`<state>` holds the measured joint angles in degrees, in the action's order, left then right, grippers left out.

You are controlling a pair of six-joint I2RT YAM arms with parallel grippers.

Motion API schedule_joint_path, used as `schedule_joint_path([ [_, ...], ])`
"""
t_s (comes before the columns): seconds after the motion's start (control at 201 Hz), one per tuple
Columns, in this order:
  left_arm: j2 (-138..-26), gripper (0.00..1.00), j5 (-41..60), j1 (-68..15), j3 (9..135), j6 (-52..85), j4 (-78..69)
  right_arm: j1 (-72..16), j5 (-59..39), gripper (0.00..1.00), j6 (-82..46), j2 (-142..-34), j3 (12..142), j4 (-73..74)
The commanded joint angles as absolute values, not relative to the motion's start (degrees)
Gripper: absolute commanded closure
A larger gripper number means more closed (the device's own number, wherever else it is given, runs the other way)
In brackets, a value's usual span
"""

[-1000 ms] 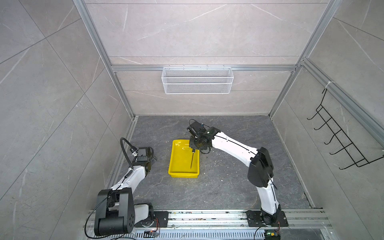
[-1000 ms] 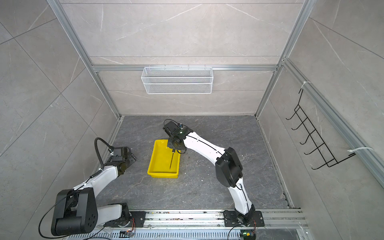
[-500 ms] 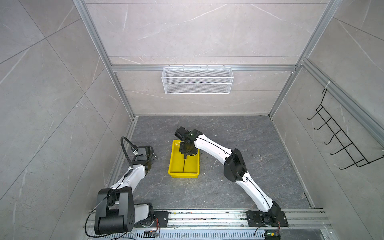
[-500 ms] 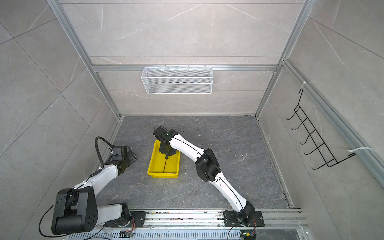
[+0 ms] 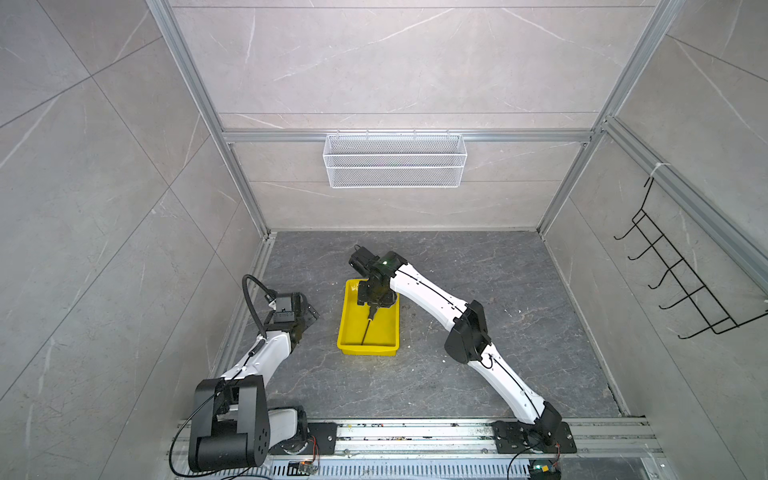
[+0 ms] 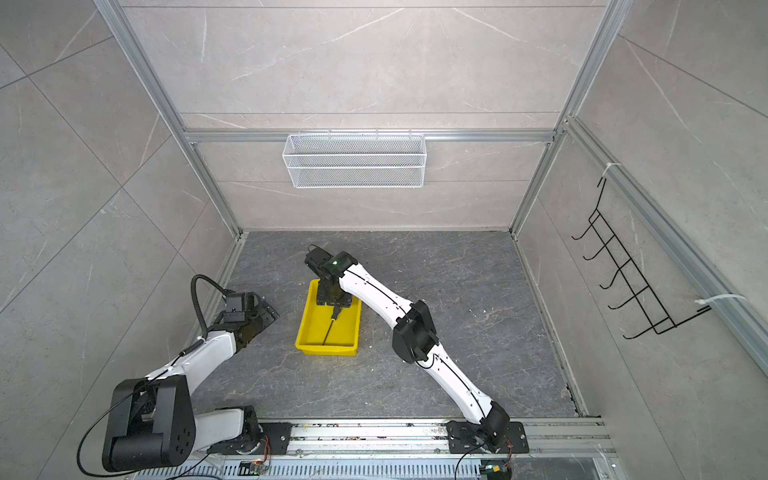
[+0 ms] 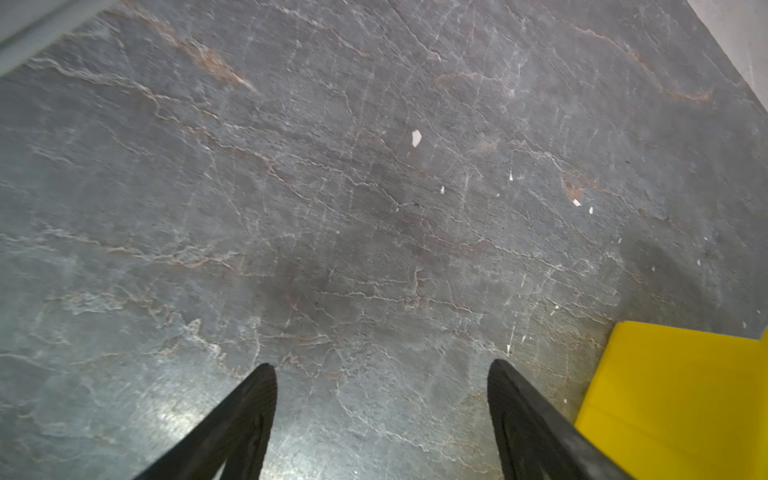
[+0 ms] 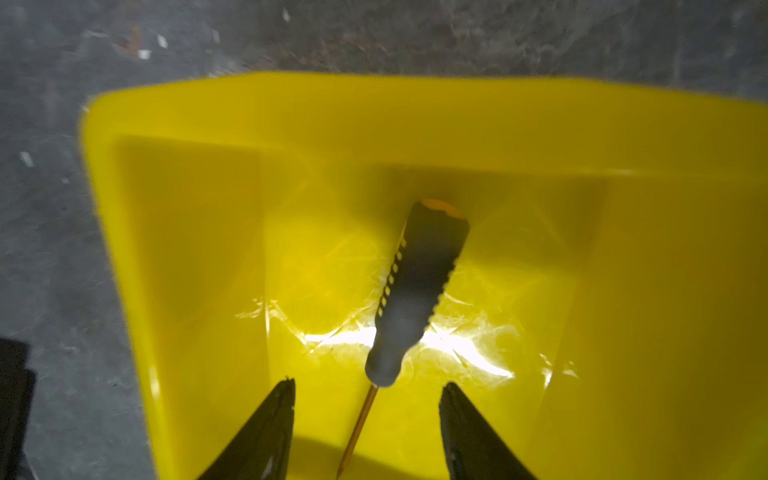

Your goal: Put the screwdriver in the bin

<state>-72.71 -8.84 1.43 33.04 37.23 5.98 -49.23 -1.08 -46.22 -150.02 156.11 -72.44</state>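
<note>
Screwdriver (image 8: 415, 291) location: inside the bin (image 8: 374, 124), lying flat on the glossy yellow floor. In both top views its handle lies toward the far end of the bin (image 5: 344, 316) and the shaft (image 5: 367, 330) runs toward the near wall.

Right gripper (image 8: 368, 382): positioned above the far end of the bin. Its fingers (image 8: 266, 424) stand apart and grip nothing. The handle lies just beyond the fingertips; the thin shaft passes between them without contact.

Left gripper (image 7: 381, 364): located left of the bin, over bare worktop (image 7: 374, 208). Its fingers (image 7: 245, 415) are spread wide and hold nothing. One corner of the bin (image 7: 685, 395) sits just beside one finger.
</note>
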Motion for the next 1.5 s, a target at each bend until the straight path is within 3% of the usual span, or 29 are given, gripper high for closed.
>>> schedule_joint_path([
  [0.0, -73.5, 0.18, -7.6, 1.5, 34.1, 35.8, 5.1, -49.2, 1.9, 0.4, -43.1, -141.5, 161.3, -77.4],
  [0.204, -73.6, 0.18, -6.3, 1.5, 33.9, 35.9, 5.0, -46.9, 12.3, 0.32, -37.9, -131.0, 156.4, -79.8],
  [0.359, -74.4, 0.18, -6.3, 1.6, 34.5, 35.4, 5.8, -46.0, 9.0, 0.22, -32.5, -122.9, 148.1, -68.3],
  [0.378, -74.5, 0.18, -6.5, 1.6, 34.6, 35.3, 6.2, -46.0, 7.6, 0.2, -32.4, -121.7, 145.6, -65.5],
  [0.413, -74.6, 0.18, -7.0, 1.6, 34.9, 35.2, 6.7, -46.1, 4.2, 0.03, -32.6, -119.6, 141.1, -59.6],
  [0.433, -74.7, 0.18, -7.4, 1.6, 34.9, 35.1, 7.0, -46.1, 2.0, 0.01, -33.3, -118.5, 138.1, -55.7],
  [0.573, -74.6, 0.18, -7.8, 1.5, 35.0, 35.0, 7.2, -46.1, -10.5, 0.0, -38.1, -112.8, 114.2, -20.0],
  [0.642, -74.6, 0.18, -7.3, 1.5, 34.9, 35.1, 6.8, -46.1, -8.9, 0.01, -36.4, -112.8, 110.4, -14.3],
  [0.782, -75.1, 0.18, -6.9, 1.6, 35.2, 35.1, 6.8, -46.0, 7.7, 0.0, -27.6, -108.5, 101.1, -12.4],
  [0.906, -75.1, 0.18, -6.5, 1.5, 35.3, 35.2, 6.9, -45.2, 31.6, 0.0, -12.1, -98.1, 79.3, 1.0],
  [0.961, -75.0, 0.18, -6.8, 1.5, 35.2, 35.2, 6.9, -43.0, 37.2, 0.0, -10.0, -93.7, 70.1, 7.9],
  [1.066, -75.1, 0.18, -7.3, 1.5, 35.2, 35.3, 6.7, -34.0, 32.8, 0.0, -6.3, -83.0, 54.3, 12.6],
  [1.245, -75.6, 0.18, -7.0, 1.5, 35.4, 35.2, 7.0, -24.7, 35.1, 0.0, 1.3, -73.0, 38.9, 11.3],
  [1.499, -76.5, 0.18, -7.6, 1.5, 35.9, 35.0, 7.3, -17.8, 30.6, 0.0, 2.0, -80.3, 25.1, 35.7],
])
